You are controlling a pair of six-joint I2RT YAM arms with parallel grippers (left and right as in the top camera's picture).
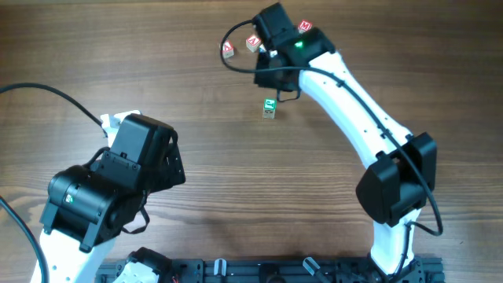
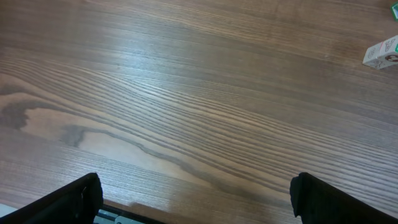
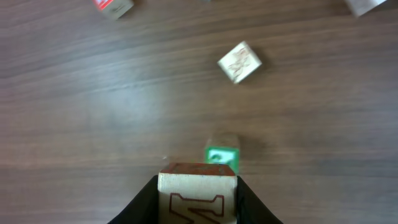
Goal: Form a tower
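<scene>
The tower [image 1: 269, 108] is a short stack of pale cubes with a green-marked top, standing at the table's middle. In the right wrist view the tower [image 3: 221, 155] lies just beyond my right gripper [image 3: 198, 198]. That gripper is shut on a pale red-marked cube [image 3: 198, 190] and holds it off the table. From overhead the right gripper [image 1: 273, 71] hovers a little behind the tower, and the held cube is hidden under it. My left gripper [image 2: 196, 196] is open over bare wood with nothing between its fingers; overhead it [image 1: 126, 124] sits at the near left.
Loose red-marked cubes lie at the far side: one [image 1: 228, 49], a second [image 1: 253, 42] and a third [image 1: 305, 27] beside the right wrist. A tilted pale cube [image 3: 240, 61] lies past the tower. A black cable [image 1: 236, 67] loops near them.
</scene>
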